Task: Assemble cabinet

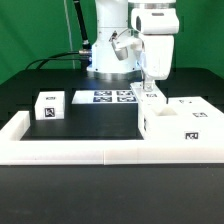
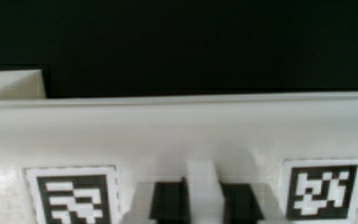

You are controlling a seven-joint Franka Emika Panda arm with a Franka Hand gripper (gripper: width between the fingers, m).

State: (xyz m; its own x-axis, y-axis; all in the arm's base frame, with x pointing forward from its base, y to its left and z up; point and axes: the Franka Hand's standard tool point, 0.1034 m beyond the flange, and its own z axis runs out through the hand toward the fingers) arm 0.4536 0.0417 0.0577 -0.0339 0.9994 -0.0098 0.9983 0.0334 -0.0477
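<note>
A large white cabinet piece [image 1: 172, 128] with small tags stands at the exterior view's right, against the low rim wall. A flatter white piece [image 1: 190, 105] sits just behind it. A small white tagged box [image 1: 50, 106] stands apart at the left. My gripper [image 1: 150, 92] reaches straight down onto the large piece's far left edge. In the wrist view the two dark fingers [image 2: 167, 202] straddle a thin white wall of that piece [image 2: 176, 130], between two tags, and my gripper [image 2: 204, 200] looks shut on it.
The low white rim wall [image 1: 70, 150] runs along the front and turns back at the left. The marker board [image 1: 108, 97] lies flat behind the black mat, in front of the robot base [image 1: 108, 55].
</note>
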